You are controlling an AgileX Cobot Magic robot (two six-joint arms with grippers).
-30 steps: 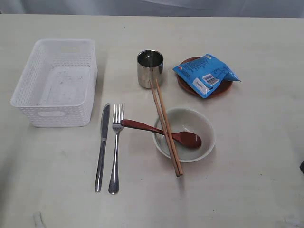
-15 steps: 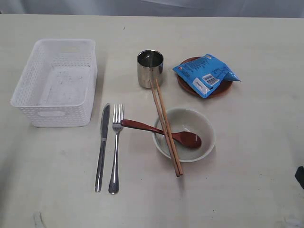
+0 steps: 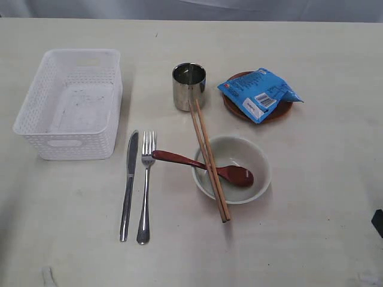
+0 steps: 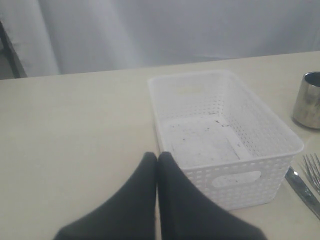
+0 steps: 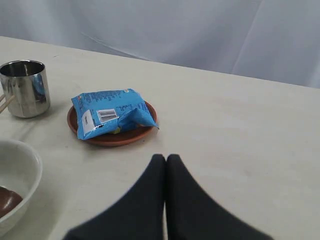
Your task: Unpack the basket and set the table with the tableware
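Note:
The white basket stands empty at the left of the table. To its right lie a steel knife and fork side by side. A steel cup stands behind them. Wooden chopsticks rest across a pale bowl that holds a dark red spoon. A brown-red plate carries a blue snack packet. My left gripper is shut and empty near the basket's corner. My right gripper is shut and empty, short of the plate.
A grey curtain hangs behind the table's far edge. A dark bit of the right arm shows at the right border of the exterior view.
The dark bit of the right arm at the right border has slipped slightly lower. Nothing on the table has moved.

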